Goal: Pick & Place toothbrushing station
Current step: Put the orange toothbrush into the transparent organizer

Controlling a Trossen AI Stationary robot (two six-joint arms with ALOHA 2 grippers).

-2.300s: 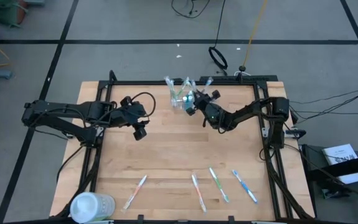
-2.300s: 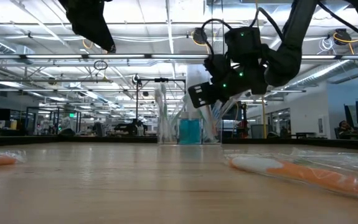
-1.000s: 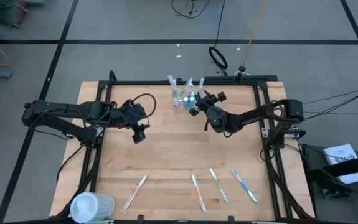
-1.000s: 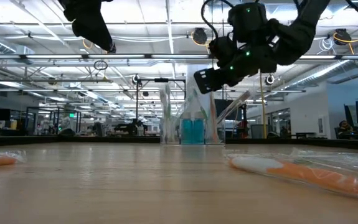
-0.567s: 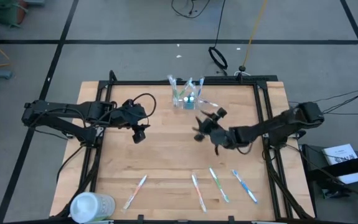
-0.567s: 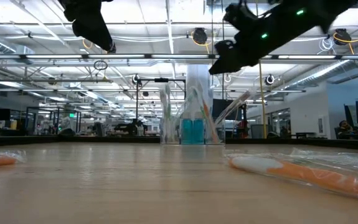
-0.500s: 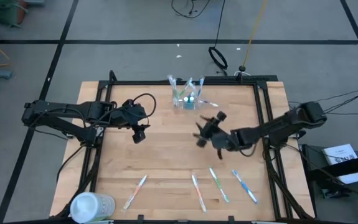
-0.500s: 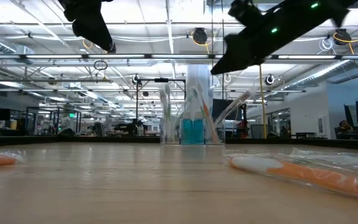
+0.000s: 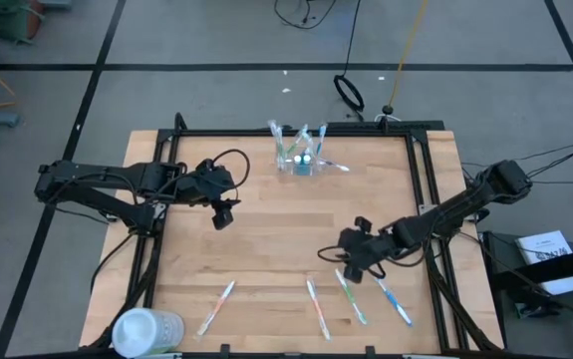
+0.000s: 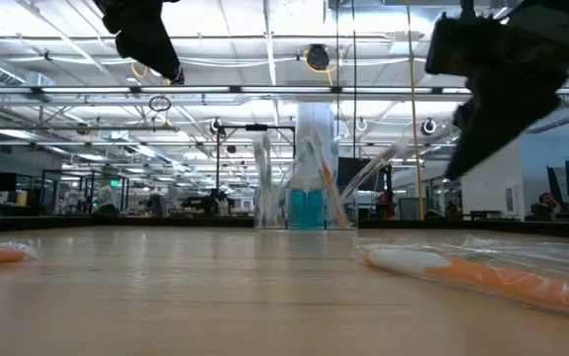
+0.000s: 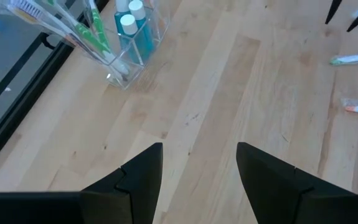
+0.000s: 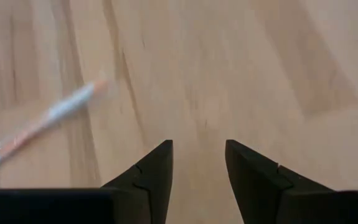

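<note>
Table (image 9: 266, 249): pale wood planks, smooth, visible grain, dark metal frame around it.
Cup (image 9: 296, 160): small, clear plastic, upright at the far edge's middle; holds slim toothbrushes (image 11: 94, 34) leaning outward and three small blue bottles with white caps.
Loose toothbrushes (image 9: 349, 296): four slim wrapped ones lying flat along the near edge, well apart from the cup.
Round container (image 9: 146, 329): whitish, translucent, near-left corner.
Right gripper (image 9: 351, 261): fingers spread, nothing between them, above bare wood just beside the loose toothbrushes.
Left gripper (image 9: 223, 214): fingers spread, empty, left of centre.
</note>
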